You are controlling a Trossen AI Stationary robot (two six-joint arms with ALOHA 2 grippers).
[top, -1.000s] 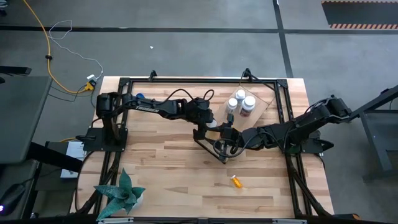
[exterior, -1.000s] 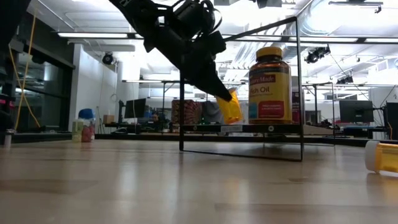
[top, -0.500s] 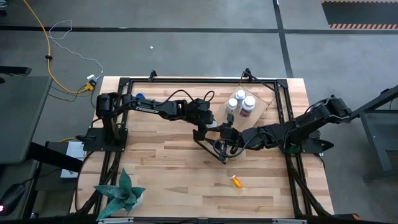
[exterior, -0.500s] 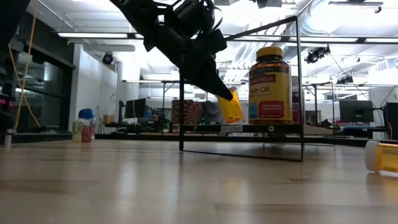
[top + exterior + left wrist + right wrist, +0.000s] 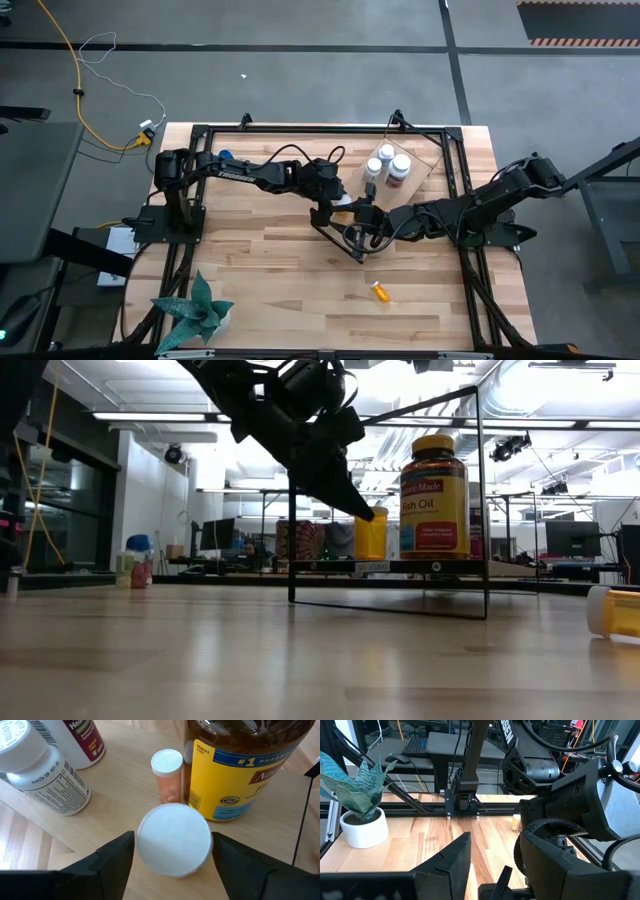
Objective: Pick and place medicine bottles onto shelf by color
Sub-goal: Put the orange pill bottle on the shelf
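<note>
My left gripper [image 5: 173, 851] is over the shelf [image 5: 400, 566], slanting down; its fingers stand close on either side of the white cap [image 5: 173, 839] of a small orange bottle [image 5: 370, 535]. That bottle stands upright on the shelf board beside a big amber bottle [image 5: 434, 500] with a yellow cap. A second small orange bottle [image 5: 166, 775] stands by the amber one. White bottles [image 5: 388, 162] stand on the board's far part. My right gripper [image 5: 366, 216] is open and empty, high beside the shelf.
One small orange bottle [image 5: 381, 291] lies on its side on the tabletop toward the near edge, also in the low view [image 5: 615, 610]. A blue bottle [image 5: 224, 155] and others [image 5: 135, 565] stand far left. A potted plant [image 5: 198, 310] is at the near left corner.
The small orange bottle under my left gripper hung tilted at the shelf's edge; it now stands upright on the shelf board next to the amber bottle. My left arm has kept nearly still.
</note>
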